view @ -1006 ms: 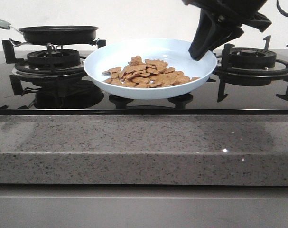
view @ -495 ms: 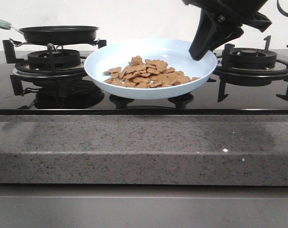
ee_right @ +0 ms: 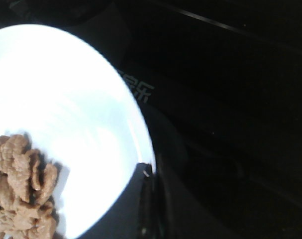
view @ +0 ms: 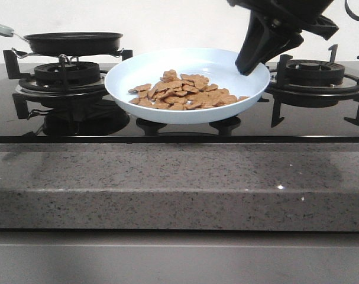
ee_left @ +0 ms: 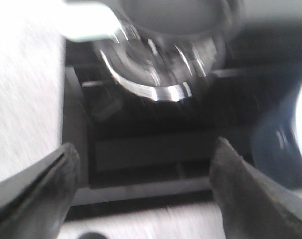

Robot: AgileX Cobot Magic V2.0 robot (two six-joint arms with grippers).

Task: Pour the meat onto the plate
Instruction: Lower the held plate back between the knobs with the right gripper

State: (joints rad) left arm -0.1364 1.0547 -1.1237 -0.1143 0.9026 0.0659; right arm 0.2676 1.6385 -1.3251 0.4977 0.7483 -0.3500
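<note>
The pale blue plate (view: 188, 86), tilted above the bench (view: 179, 183), is gripped at its rim by the closed right end effector (view: 250, 64). The meat (view: 185, 92) is heaped inside. The left end effector (ee_left: 141, 184) is held open.

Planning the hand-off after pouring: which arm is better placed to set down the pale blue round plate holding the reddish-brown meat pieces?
Right. Its tool is shut on the pale blue round plate's rim; the left tool hangs open and empty near the black frying pan.
</note>
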